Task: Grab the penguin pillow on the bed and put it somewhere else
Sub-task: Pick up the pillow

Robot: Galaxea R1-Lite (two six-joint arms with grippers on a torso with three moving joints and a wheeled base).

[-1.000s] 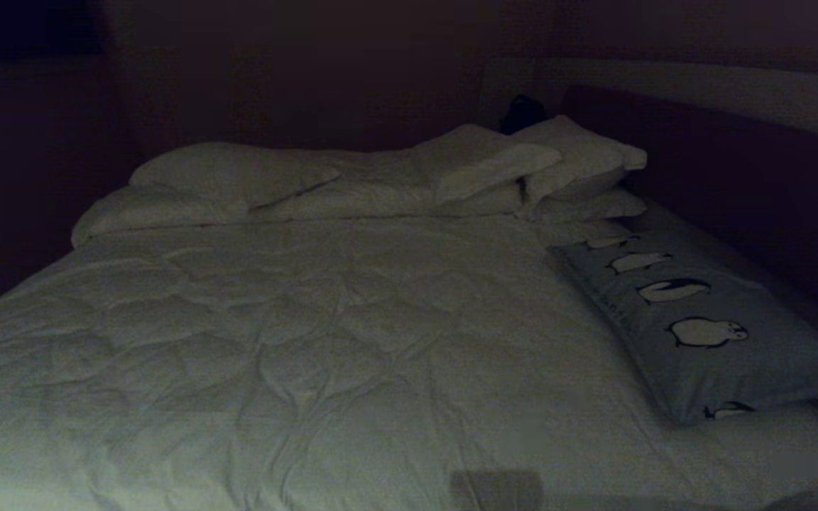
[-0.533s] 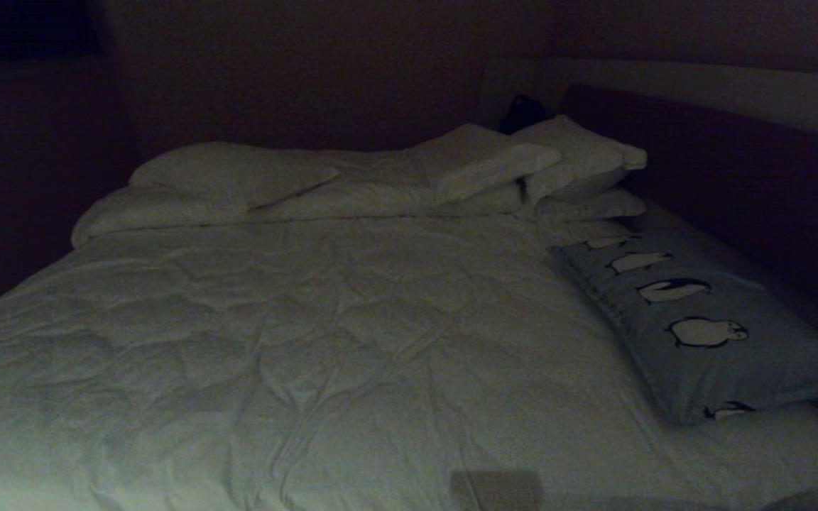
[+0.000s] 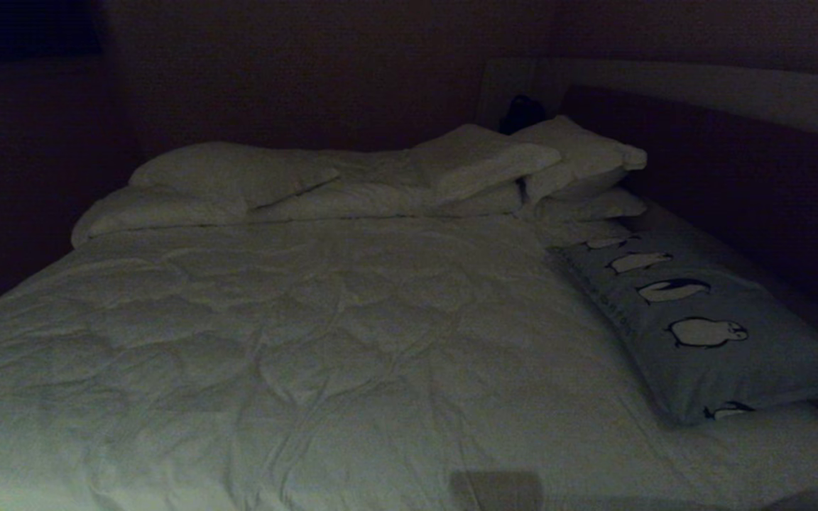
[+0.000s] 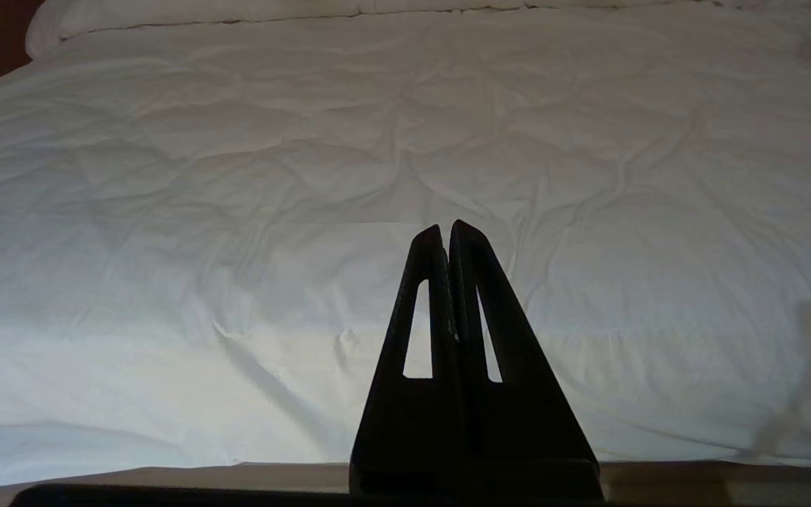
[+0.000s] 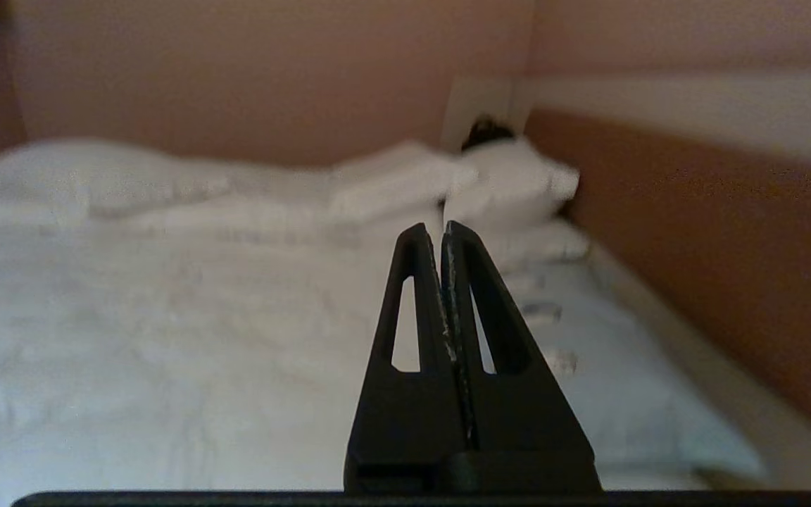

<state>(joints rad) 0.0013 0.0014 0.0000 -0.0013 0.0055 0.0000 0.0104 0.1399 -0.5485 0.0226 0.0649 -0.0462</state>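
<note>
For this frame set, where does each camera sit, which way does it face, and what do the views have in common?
Head view: high, looking forward and down over the bed, penguin pillow at right; no arm shows.
Left wrist view: behind the shut left gripper, facing low across the duvet.
Right wrist view: behind the shut right gripper, facing the white pillows and the penguin pillow.
Shared: head and right wrist views both show the white pillows.

Left gripper (image 4: 447, 227): matte black, two long tapered fingers (image 4: 497, 310) w/ slim triangular cutouts. Right gripper (image 5: 434, 229): same black wedge shape, pale scuffs along inner edge. Flat black base bar below each.
</note>
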